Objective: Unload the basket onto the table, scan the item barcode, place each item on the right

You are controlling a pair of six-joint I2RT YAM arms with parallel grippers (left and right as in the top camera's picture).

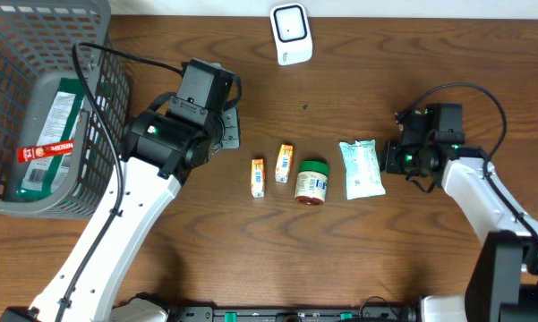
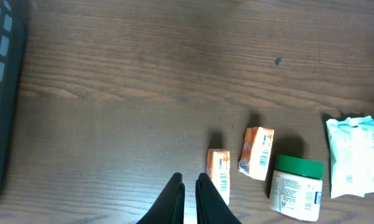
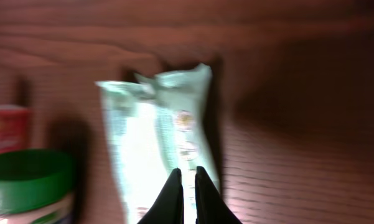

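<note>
Four items lie in a row mid-table: two small orange boxes [image 1: 258,176] [image 1: 285,163], a green-lidded white jar [image 1: 311,182] on its side, and a pale green packet [image 1: 362,167]. A white scanner [image 1: 291,34] stands at the far edge. My left gripper [image 1: 226,132] hangs shut and empty left of the boxes; in its wrist view the fingertips [image 2: 189,182] sit just left of the nearer orange box [image 2: 219,174]. My right gripper [image 1: 390,157] is shut and empty at the packet's right side, its tips [image 3: 187,171] over the packet [image 3: 149,137].
A grey mesh basket [image 1: 107,54] fills the far left corner, holding a green and red package [image 1: 49,134]. Cables trail from both arms. The jar [image 3: 28,186] lies close to the packet's left side. Bare wood stretches between the items and the scanner.
</note>
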